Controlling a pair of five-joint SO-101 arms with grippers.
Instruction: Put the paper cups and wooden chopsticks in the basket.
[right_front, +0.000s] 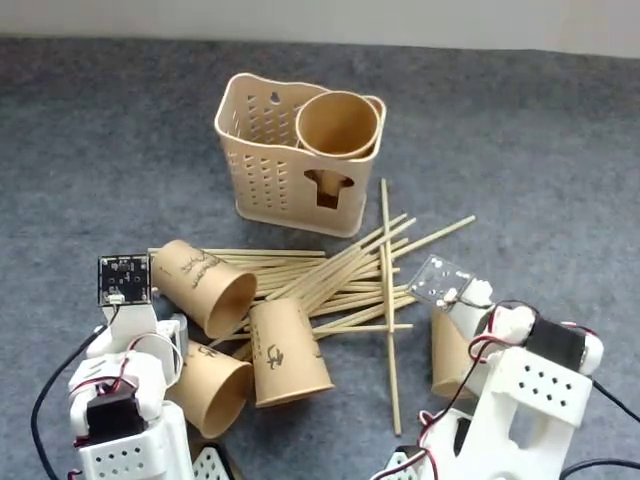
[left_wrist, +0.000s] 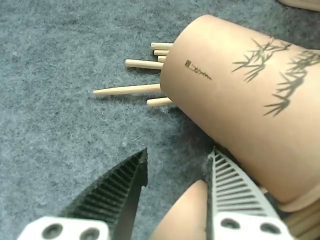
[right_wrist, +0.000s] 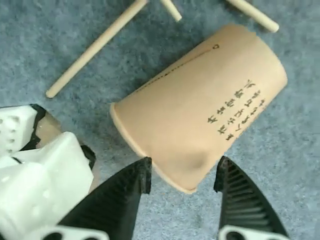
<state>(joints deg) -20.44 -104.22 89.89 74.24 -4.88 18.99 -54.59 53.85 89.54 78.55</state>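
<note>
Fingers (right_wrist: 125, 195): we are keeping both pairs spread, grasping nothing.
Right gripper (right_wrist: 182, 172): we are straddling the rim end of a lying paper cup (right_wrist: 200, 105), so closing should pinch its wall.
Left gripper (left_wrist: 176, 172): we are hovering just beside a printed cup (left_wrist: 245, 95); a second cup (left_wrist: 182, 215) is possibly sitting between the jaws, though we are seeing too little.
Chopsticks (right_front: 330, 280): lying fanned on the grey mat (right_front: 100, 150), partly beneath cups, so we are judging the cups easier first.
Basket (right_front: 270, 160): standing upright beyond the pile, already carrying one nested cup (right_front: 338, 122).
</note>
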